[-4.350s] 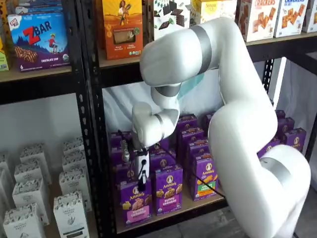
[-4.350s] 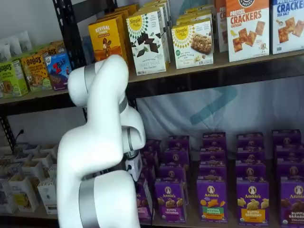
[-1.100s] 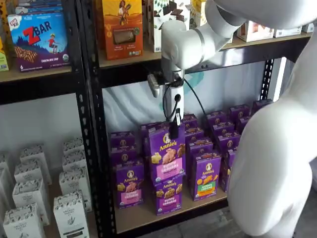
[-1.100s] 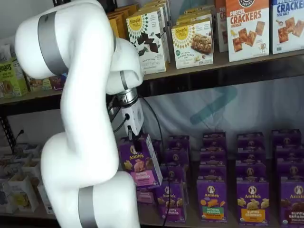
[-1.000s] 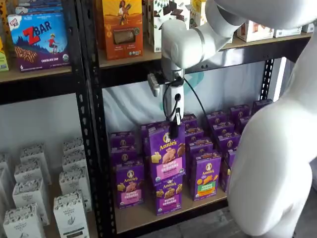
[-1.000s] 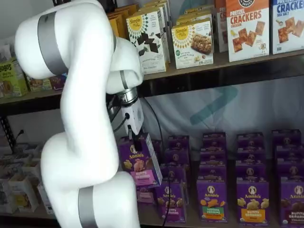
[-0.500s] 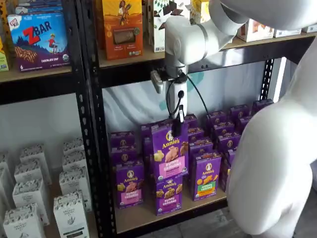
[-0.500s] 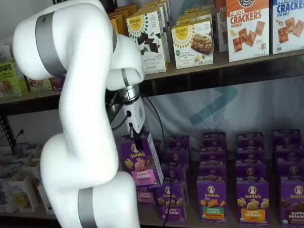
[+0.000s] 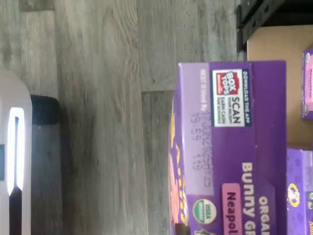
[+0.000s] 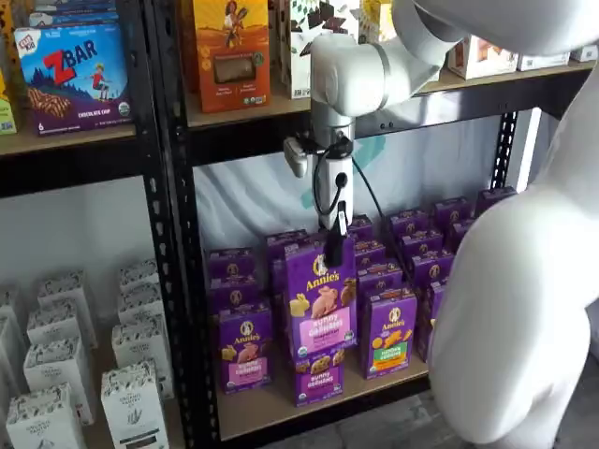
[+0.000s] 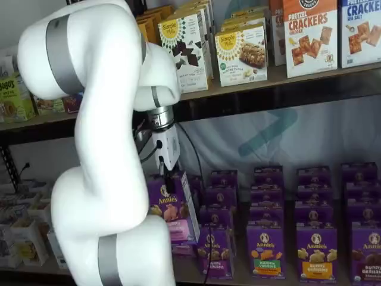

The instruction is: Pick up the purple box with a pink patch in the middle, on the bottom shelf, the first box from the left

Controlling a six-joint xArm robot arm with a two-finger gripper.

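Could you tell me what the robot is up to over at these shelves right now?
The white arm is picking a boxed snack from the bottom shelf. Its claw is shut on the top of the purple box with the pink patch, holding it in the air in front of the other purple boxes on the shelf. Both shelf views show the box hanging from the claw, and the wrist view shows its top with grey floor below.
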